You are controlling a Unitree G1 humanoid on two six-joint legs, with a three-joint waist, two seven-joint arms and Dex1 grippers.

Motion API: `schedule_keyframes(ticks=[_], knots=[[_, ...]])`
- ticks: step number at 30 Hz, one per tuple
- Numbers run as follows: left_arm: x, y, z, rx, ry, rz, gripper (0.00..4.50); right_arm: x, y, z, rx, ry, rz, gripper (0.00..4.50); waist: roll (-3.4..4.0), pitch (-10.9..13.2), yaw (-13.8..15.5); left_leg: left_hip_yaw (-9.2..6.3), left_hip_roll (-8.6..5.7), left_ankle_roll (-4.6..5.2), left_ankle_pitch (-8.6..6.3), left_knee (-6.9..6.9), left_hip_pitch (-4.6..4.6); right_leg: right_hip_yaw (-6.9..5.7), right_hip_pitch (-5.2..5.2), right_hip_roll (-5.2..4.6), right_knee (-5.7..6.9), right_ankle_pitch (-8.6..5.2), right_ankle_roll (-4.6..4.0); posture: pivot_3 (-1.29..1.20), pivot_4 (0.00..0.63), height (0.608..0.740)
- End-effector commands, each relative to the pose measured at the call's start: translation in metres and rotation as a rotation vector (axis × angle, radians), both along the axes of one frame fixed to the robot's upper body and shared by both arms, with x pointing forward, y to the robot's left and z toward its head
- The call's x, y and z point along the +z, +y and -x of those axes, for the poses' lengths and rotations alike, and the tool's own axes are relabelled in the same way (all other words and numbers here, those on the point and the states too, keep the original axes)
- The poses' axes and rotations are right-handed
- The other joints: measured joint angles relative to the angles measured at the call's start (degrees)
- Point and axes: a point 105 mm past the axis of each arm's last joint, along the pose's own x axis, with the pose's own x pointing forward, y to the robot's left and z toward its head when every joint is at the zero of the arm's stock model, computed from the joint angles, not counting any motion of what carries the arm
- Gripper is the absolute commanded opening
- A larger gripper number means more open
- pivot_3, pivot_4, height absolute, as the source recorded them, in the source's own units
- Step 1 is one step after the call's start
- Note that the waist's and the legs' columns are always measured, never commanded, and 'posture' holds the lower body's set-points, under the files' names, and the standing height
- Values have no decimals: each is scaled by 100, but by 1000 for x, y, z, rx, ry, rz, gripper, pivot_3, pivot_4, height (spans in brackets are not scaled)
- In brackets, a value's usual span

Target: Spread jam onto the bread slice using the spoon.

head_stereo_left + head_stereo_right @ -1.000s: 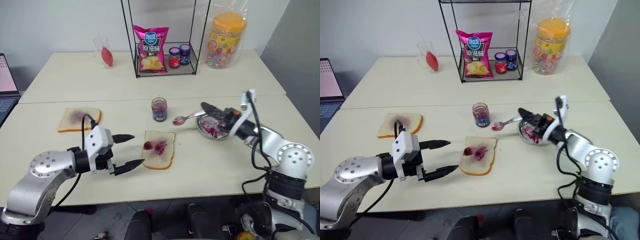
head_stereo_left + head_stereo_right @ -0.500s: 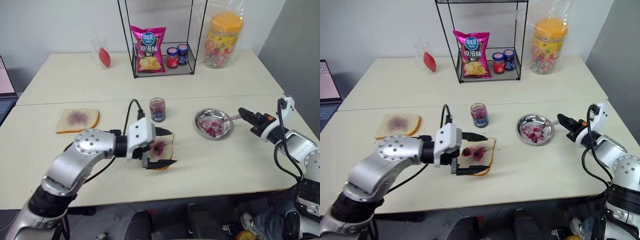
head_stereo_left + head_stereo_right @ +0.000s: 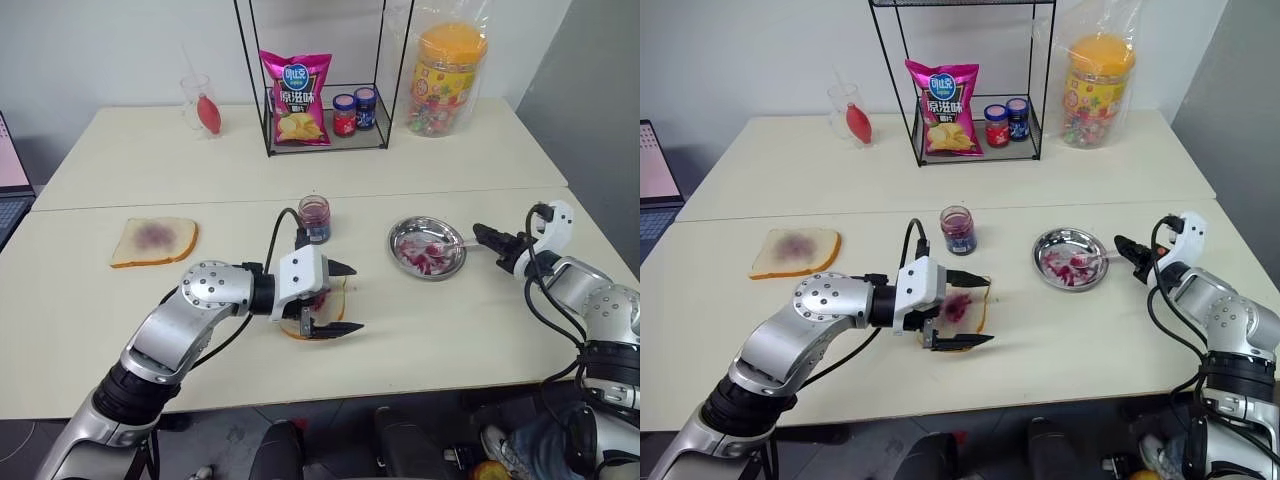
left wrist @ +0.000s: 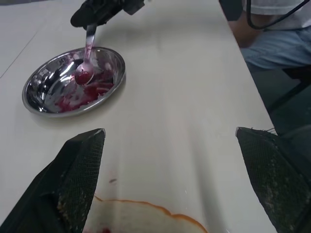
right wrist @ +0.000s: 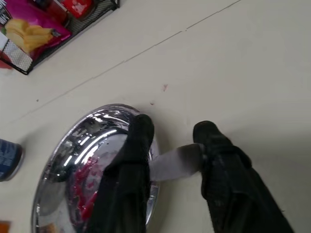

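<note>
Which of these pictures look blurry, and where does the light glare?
Left wrist view: the two near fingers are soft and out of focus, while the steel dish is sharper with bright highlights. Right wrist view: the spoon handle is smeared, and the dish rim glints. Left eye view: even light, soft shadows.

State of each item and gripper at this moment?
bread slice: flat, jam-smeared.
left gripper: open, straddling the bread slice.
spoon: bowl resting in the dish.
right gripper: open around the spoon handle.
steel dish: upright, jam-stained.
jam jar: upright, lidless.
second slice: flat, faintly stained.
</note>
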Motion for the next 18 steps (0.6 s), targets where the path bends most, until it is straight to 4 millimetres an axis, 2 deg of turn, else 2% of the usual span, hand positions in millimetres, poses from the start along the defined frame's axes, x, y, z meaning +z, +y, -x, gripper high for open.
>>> schedule_keyframes(ticks=[1, 6, 18], knots=[[15, -4, -1, -7, -29, 61, 4500, 29, 1, -2, 20, -131, 66, 2424, 0, 0, 1, 0, 0, 0, 0, 1, 0, 0, 0, 0, 1, 0, 0, 0, 150, 740], [22, -6, -3, 5, -16, 111, 4500, 31, -3, -3, -4, -173, 145, 3640, 0, 0, 2, 0, 0, 0, 0, 5, 0, 0, 2, 0, 2, 1, 1, 0, 150, 740], [34, -11, -17, 76, -42, 190, 4500, 54, -20, 3, -88, -301, 221, 3640, 0, 0, 12, -1, 0, 0, 0, 5, 1, 0, 2, 0, 5, 1, 1, 0, 150, 740]])
